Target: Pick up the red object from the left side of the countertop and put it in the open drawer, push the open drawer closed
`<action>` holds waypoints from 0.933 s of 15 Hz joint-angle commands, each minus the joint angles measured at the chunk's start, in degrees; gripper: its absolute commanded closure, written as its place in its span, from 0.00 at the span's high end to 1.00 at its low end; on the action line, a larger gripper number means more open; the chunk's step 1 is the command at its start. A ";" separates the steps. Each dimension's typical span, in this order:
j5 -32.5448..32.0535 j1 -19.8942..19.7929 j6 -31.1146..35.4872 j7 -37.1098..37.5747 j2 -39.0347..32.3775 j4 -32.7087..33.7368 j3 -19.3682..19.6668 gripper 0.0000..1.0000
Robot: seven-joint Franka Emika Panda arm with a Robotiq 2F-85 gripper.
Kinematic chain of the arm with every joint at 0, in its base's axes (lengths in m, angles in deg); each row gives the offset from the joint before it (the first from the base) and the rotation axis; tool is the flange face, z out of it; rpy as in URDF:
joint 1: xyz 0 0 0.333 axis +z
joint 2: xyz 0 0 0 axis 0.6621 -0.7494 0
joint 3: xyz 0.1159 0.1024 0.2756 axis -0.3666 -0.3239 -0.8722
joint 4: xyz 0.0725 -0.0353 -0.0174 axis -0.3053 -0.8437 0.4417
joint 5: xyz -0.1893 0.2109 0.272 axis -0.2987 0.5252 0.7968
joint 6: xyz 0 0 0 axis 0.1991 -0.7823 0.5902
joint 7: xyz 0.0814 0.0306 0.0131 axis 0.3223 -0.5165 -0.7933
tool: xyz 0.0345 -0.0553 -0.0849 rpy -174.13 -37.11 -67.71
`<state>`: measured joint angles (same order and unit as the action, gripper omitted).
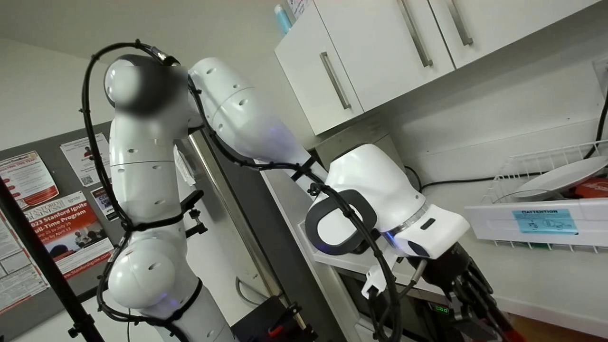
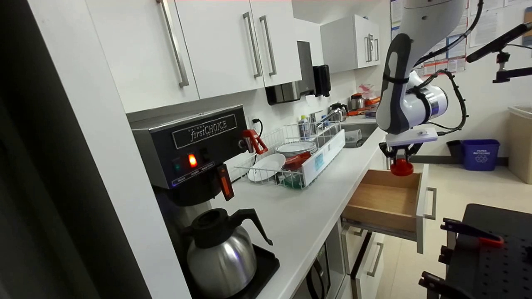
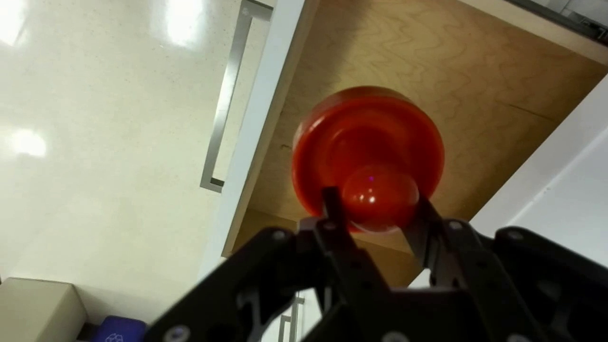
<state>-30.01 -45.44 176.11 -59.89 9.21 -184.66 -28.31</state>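
- The red object hangs directly below the gripper, its round, wide body low and its shiny knob uppermost.
- It is over the open drawer; in the wrist view the bare wooden floor of the drawer shows around it. How high it sits against the drawer's rim is hard to tell.
- The gripper is drawn in to the width of the knob, one fingertip on its left and one on its right in the wrist view, and it holds the red object by that knob.
- In an exterior view the drawer stands pulled out to the right of the countertop; its front panel and metal handle are to the right of the red object, the countertop edge to the left.
- On the countertop, left of the gripper, sits a dish rack with white plates and a red item.
- Near left stand a coffee maker and a steel carafe.
- Near right is a black perforated platform; far right, a blue recycling bin stands on the floor.
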 commanded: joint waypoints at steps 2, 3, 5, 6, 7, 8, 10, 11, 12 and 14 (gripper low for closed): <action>8.73 -6.59 -1.07 -0.39 -7.86 8.83 -5.06 0.11; 10.43 -9.47 -2.52 -0.80 -9.20 11.14 -7.36 0.11; 13.03 -15.47 -3.78 -1.77 -12.64 15.90 -12.11 0.11; 13.93 -18.96 -4.66 -2.86 -14.39 18.48 -14.92 0.11; 14.64 -21.51 -5.25 -3.68 -16.19 20.80 -16.84 0.11; 15.23 -23.41 -5.72 -4.11 -18.35 23.25 -17.95 0.11; 15.97 -26.98 -7.09 -5.24 -21.82 27.72 -20.13 0.11; 16.42 -28.39 -7.98 -5.64 -23.76 30.26 -20.96 0.11; 16.70 -29.46 -8.91 -5.84 -25.35 32.31 -21.47 0.11; 16.76 -29.92 -11.19 -5.06 -28.72 36.57 -21.30 0.11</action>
<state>-15.15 -74.13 169.05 -64.05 -14.96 -155.08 -48.89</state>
